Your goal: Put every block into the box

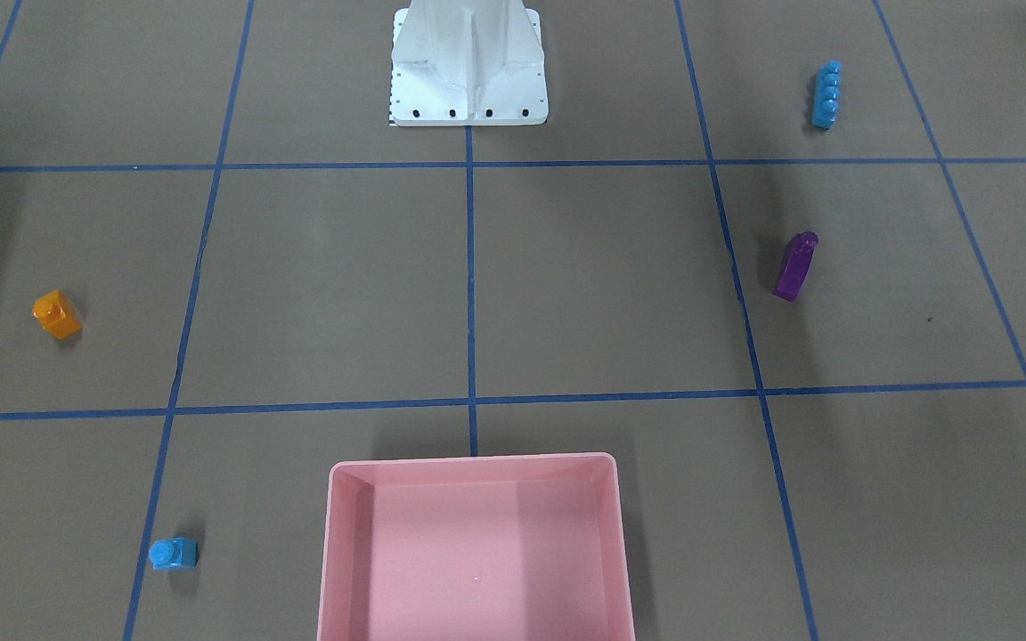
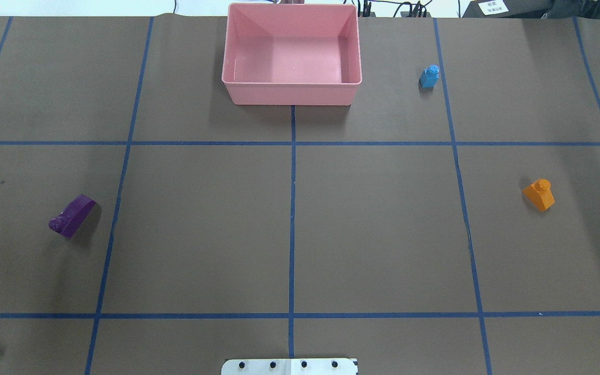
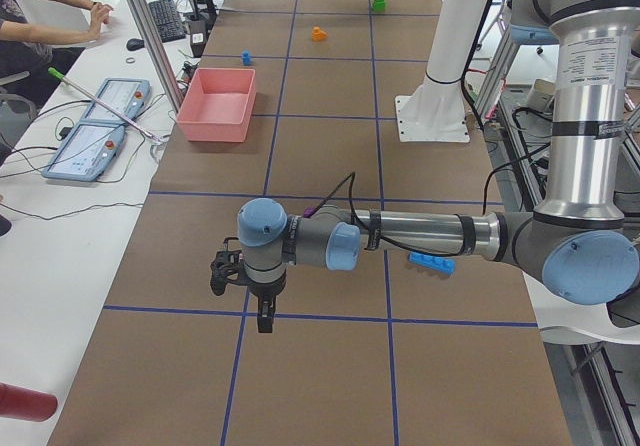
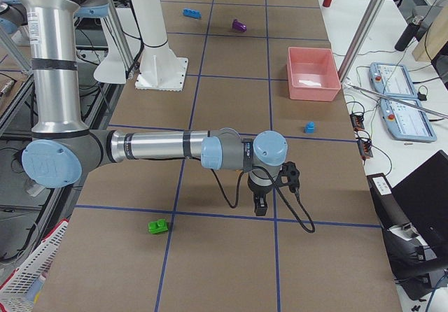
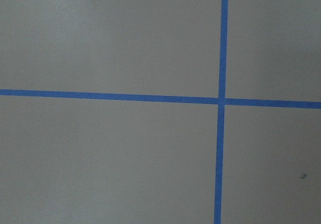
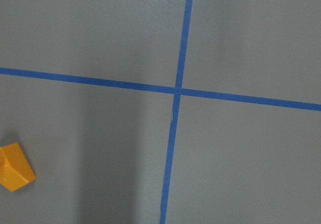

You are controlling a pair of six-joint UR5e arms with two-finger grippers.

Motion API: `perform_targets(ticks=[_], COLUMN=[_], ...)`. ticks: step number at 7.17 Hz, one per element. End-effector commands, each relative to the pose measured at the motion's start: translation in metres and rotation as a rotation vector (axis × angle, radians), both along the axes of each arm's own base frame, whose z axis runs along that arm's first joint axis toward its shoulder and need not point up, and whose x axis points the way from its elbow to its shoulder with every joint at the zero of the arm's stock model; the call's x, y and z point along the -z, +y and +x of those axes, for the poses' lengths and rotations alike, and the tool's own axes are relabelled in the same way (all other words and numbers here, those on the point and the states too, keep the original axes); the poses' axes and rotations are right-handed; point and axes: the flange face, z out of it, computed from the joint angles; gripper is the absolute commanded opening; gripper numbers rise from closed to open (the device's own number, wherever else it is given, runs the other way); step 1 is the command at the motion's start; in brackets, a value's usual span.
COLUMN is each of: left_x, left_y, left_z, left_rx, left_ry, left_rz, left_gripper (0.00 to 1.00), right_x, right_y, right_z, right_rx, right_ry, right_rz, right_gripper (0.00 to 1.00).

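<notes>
A brown table [image 2: 201, 234] gridded with blue tape [image 2: 292, 208] fills the scene, and a white desk [image 3: 60, 226] runs along its far side. The left arm [image 3: 420, 236] and right arm [image 4: 154, 146] each reach out level, wrists bent downward. The left gripper [image 3: 263, 318] and right gripper [image 4: 260, 207] hang above tape crossings, touching nothing; their finger spread cannot be told. The pink box [image 2: 292, 96] sits centred at the far edge. All blocks lie on the table outside it: orange block [image 2: 538, 195] and small blue block [image 2: 429, 76] rightward, purple block [image 2: 72, 216] and long blue block [image 1: 826, 94] leftward, green block [image 4: 158, 225] near the right end.
</notes>
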Motion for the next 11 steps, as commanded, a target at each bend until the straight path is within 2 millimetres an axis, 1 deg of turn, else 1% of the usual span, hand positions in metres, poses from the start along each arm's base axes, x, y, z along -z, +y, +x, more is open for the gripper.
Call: perform_targets(ticks=[1,2,3,4,5,6,7,8,9,10,11], left_x=[-0.001,0.005,0.016,0.023,0.025,0.031,0.052,0.055,0.054,0.056,0.058], left_y=[0.001,-0.001,-0.005,-0.01,-0.009,-0.009,-0.014,-0.013,-0.011,-0.011,-0.011], left_z=[-0.001,0.0,0.0,0.004,0.004,0.004,0.005,0.011,0.015,0.023,0.029], left_rx=[0.001,-0.001,0.0,-0.008,0.0,-0.003,-0.003,-0.021,-0.034,-0.049,-0.06], left_ry=[-0.001,0.002,0.003,0.003,0.006,0.006,0.011,0.071,0.126,0.128,0.129], left_rz=[-0.003,0.009,0.036,0.093,0.182,0.21,0.257,0.254,0.241,0.242,0.245], left_gripper=[1.0,1.0,1.0,1.0,1.0,1.0,1.0,1.0,1.0,1.0,1.0], right_x=[0.004,0.01,0.028,0.037,0.044,0.068,0.1,0.108,0.134,0.142,0.153], right_y=[-0.001,-0.003,-0.006,-0.003,-0.004,-0.011,-0.03,-0.032,-0.025,-0.018,-0.007], right_z=[0.0,0.0,0.0,-0.001,-0.003,-0.018,-0.031,-0.069,-0.128,-0.176,-0.226], right_rx=[0.001,0.0,0.001,0.002,-0.003,-0.021,-0.045,0.018,0.13,0.154,0.127], right_ry=[0.0,-0.001,0.003,0.0,-0.021,-0.08,-0.095,-0.101,-0.098,-0.072,0.0], right_rz=[0.009,0.019,0.06,0.076,0.081,0.073,0.075,0.081,0.141,0.139,0.219], right_gripper=[1.0,1.0,1.0,1.0,1.0,1.0,1.0,1.0,1.0,1.0,1.0])
